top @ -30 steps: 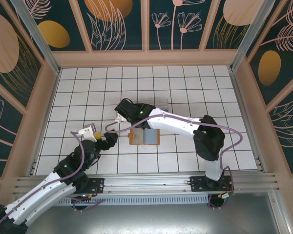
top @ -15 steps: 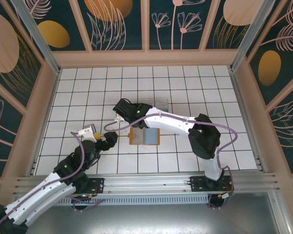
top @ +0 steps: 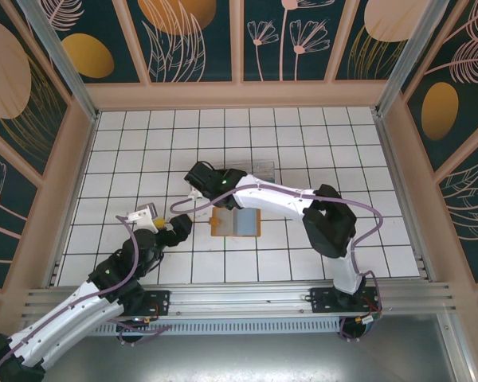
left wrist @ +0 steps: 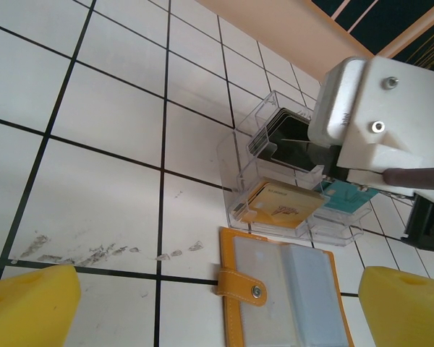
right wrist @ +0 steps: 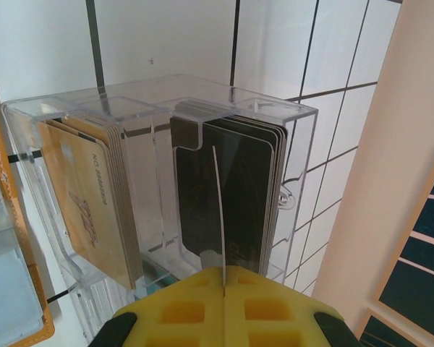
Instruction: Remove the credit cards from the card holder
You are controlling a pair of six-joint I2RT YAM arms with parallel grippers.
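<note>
The tan-orange card holder (top: 236, 223) lies open and flat on the tiles, its pale blue-grey pockets (left wrist: 304, 296) up and its snap strap (left wrist: 247, 289) to the left. My right gripper (right wrist: 223, 278) is shut on one credit card (right wrist: 218, 210), seen edge-on as a thin pale line. It hangs over the black-card compartment of the clear tray (right wrist: 159, 108). In the top view the right gripper (top: 209, 181) is at the tray's left end. My left gripper (top: 163, 219) stands open just left of the card holder, with nothing between its yellow fingers (left wrist: 29, 307).
The clear tray (left wrist: 235, 163) sits just behind the card holder and holds a stack of tan cards (right wrist: 94, 210), a stack of black cards (right wrist: 253, 188) and a teal card (left wrist: 347, 195). Scuff marks (left wrist: 101, 253) streak the tile to the left. Wooden walls (top: 239, 95) ring the floor.
The right arm's elbow has drifted slightly left while its gripper stays over the tray. The left arm has barely moved.
</note>
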